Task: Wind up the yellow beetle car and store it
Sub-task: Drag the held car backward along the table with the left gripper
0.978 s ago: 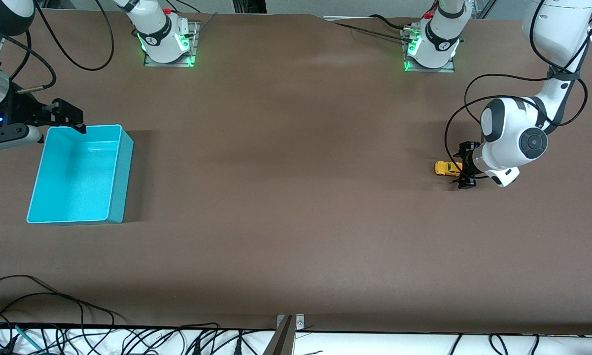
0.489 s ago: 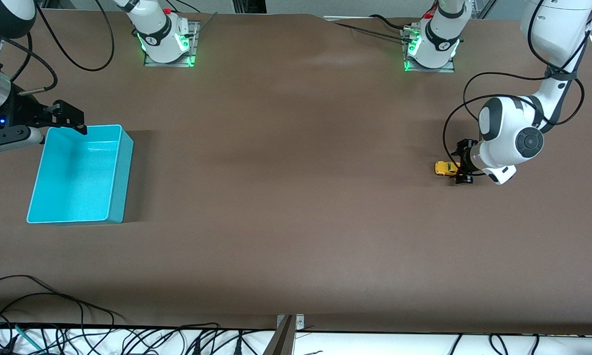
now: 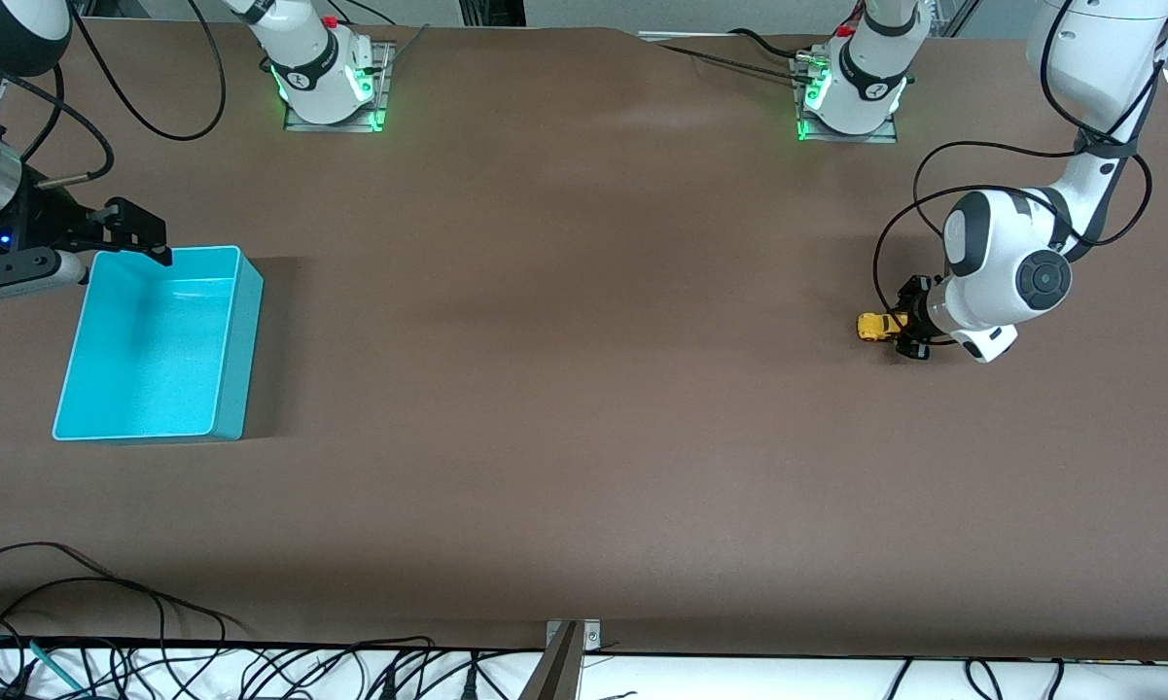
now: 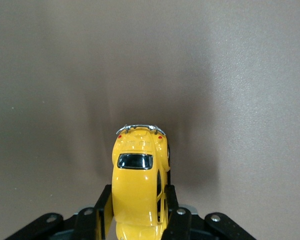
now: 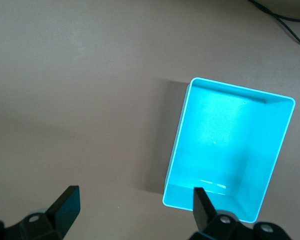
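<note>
The left gripper [image 3: 909, 333] is clamped across the sides of the small rounded yellow beetle car [image 4: 139, 187], whose long axis projects straight out from the jaws, on the brown table [image 3: 584, 389] well apart from the teal plastic bin [image 3: 238, 340], over which the right gripper [image 5: 132, 210] waits spread wide.

Overall light: even, moderately bright, from overhead.
Table [image 3: 584, 389]: matte brown, pale sheen near the arm bases, no hard glare.
Teal bin [image 3: 156, 340]: soft shadow on the side toward the left arm's end; faint bright streak on its floor in the right wrist view.
Yellow beetle car [image 4: 139, 185]: sharp, glossy highlights, dark blurred shadows around it.
Base lamps: green glow.
</note>
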